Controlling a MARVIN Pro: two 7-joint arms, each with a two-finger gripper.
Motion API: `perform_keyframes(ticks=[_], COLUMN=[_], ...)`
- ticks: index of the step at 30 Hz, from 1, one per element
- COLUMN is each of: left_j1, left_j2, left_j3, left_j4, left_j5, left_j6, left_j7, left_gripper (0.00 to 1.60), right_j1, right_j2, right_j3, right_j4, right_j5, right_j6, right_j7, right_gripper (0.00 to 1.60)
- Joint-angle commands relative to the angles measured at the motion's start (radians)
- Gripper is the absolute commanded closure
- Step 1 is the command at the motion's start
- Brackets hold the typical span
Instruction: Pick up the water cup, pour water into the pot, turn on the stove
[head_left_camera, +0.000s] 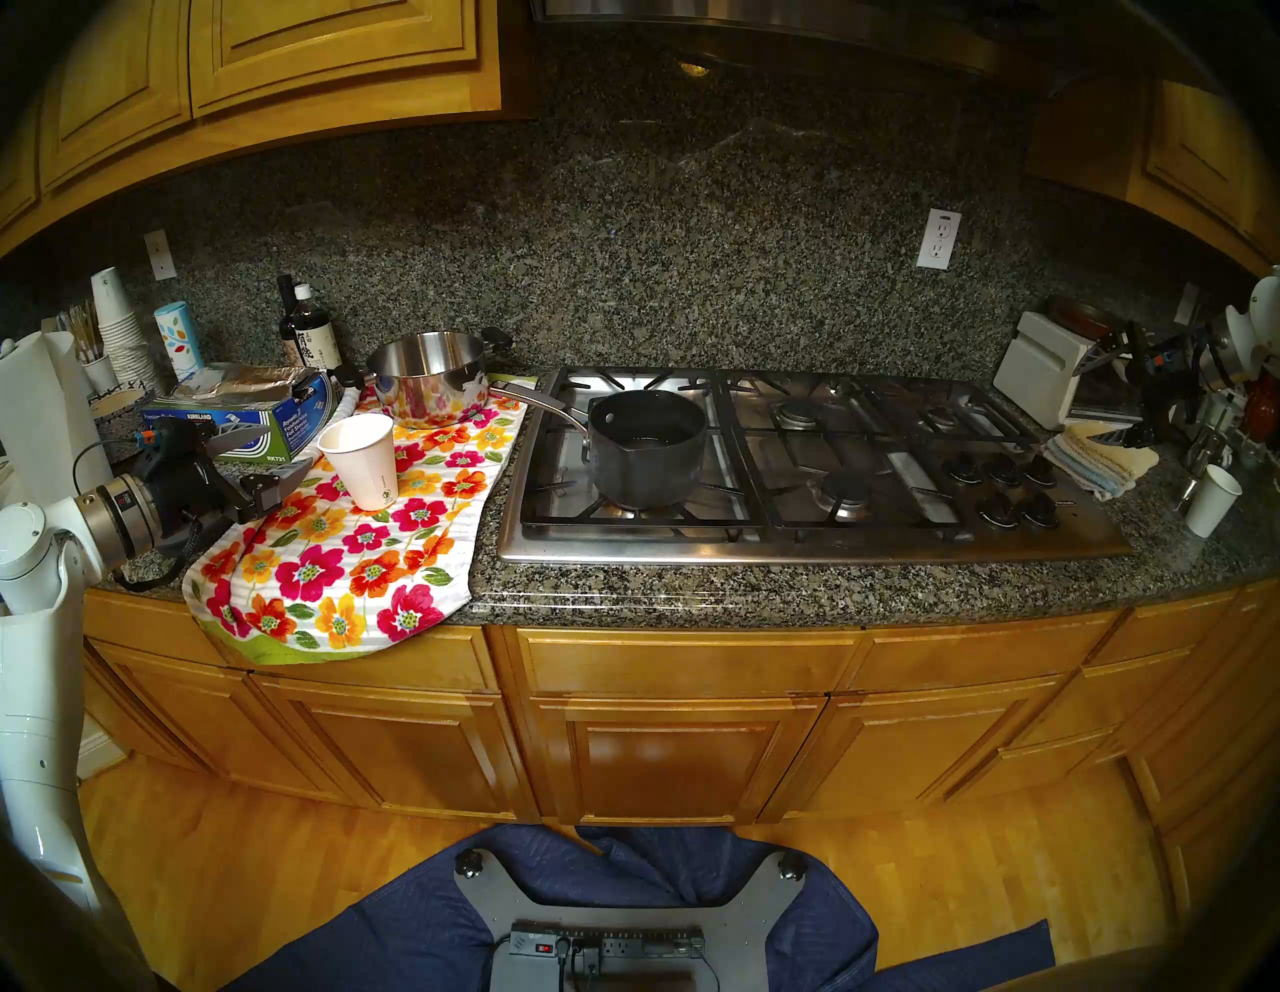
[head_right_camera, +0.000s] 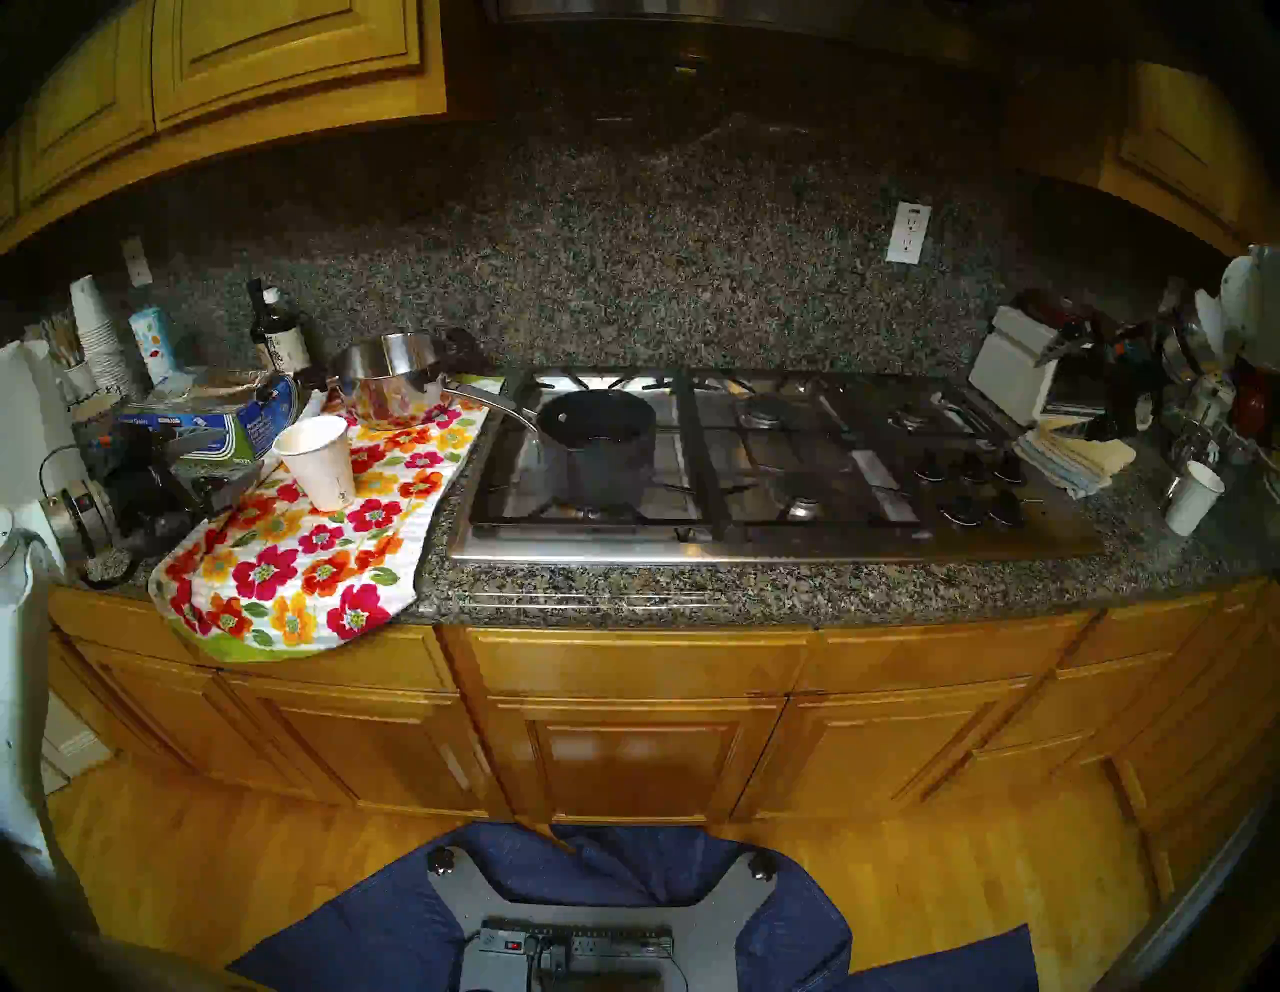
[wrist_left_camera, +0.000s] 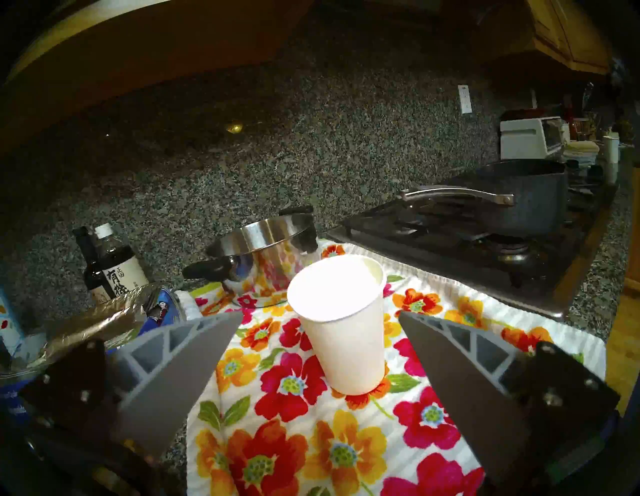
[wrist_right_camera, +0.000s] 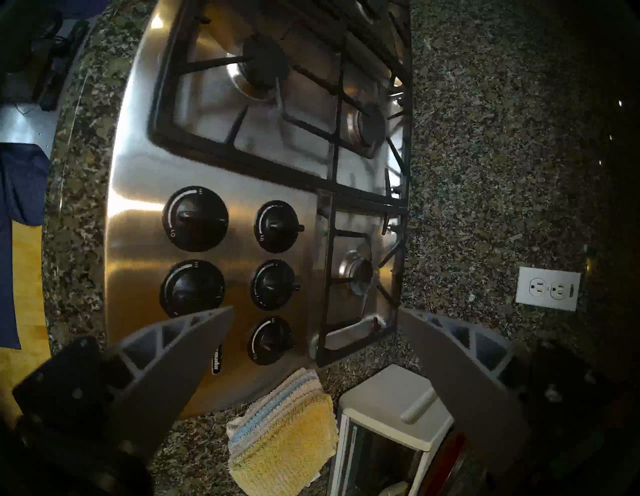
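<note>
The water cup (head_left_camera: 360, 461) (head_right_camera: 318, 461) (wrist_left_camera: 341, 325), white paper with a small green mark low on its side, stands upright on a floral towel left of the stove. My left gripper (head_left_camera: 287, 454) (head_right_camera: 239, 454) (wrist_left_camera: 320, 313) is open just left of it, one fingertip on each side of its near wall, not touching. The dark pot (head_left_camera: 644, 443) (head_right_camera: 599, 443) (wrist_left_camera: 526, 197) sits on the front left burner of the stove (head_left_camera: 796, 540) (wrist_right_camera: 138, 194), its handle pointing to the back left. My right gripper (head_left_camera: 1101, 402) (wrist_right_camera: 317, 311) hangs open, empty, above the stove's right end near the black knobs (head_left_camera: 1004, 485) (wrist_right_camera: 273, 225).
A shiny steel pot (head_left_camera: 426, 377) stands behind the cup on the floral towel (head_left_camera: 346, 554). A foil box (head_left_camera: 242, 415), bottles (head_left_camera: 308, 332) and stacked cups (head_left_camera: 118, 325) crowd the back left. A toaster oven (head_left_camera: 1046, 367), folded cloths (head_left_camera: 1094, 457) and a small cup (head_left_camera: 1212, 499) sit right of the stove.
</note>
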Motion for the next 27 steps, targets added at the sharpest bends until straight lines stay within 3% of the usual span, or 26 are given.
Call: perform_keyframes(ticks=[1,8,15,27], left_j1=[-0.019,-0.019,-0.018,-0.018], left_j2=[0.011,0.011,0.011,0.011], left_j3=[-0.018,-0.018,-0.018,-0.018], left_j4=[-0.02,-0.021,-0.021,-0.022], left_j5=[-0.009,-0.01,-0.01,-0.01], left_j6=[-0.006,-0.006,-0.006,-0.006], left_j7=[0.001,0.001,0.002,0.002], left_gripper=[0.0,0.0,0.0,0.0], right_j1=[-0.002,-0.036,-0.049,-0.077], right_j2=[-0.03,-0.036,-0.005,0.018], right_j3=[0.068,0.111,0.152,0.188], right_j4=[0.023,0.042,0.053,0.09], right_j5=[0.112,0.204,0.321,0.416], right_j6=[0.097,0.189,0.303,0.402], right_j7=[0.02,0.089,0.155,0.19], right_gripper=[0.0,0.0,0.0,0.0])
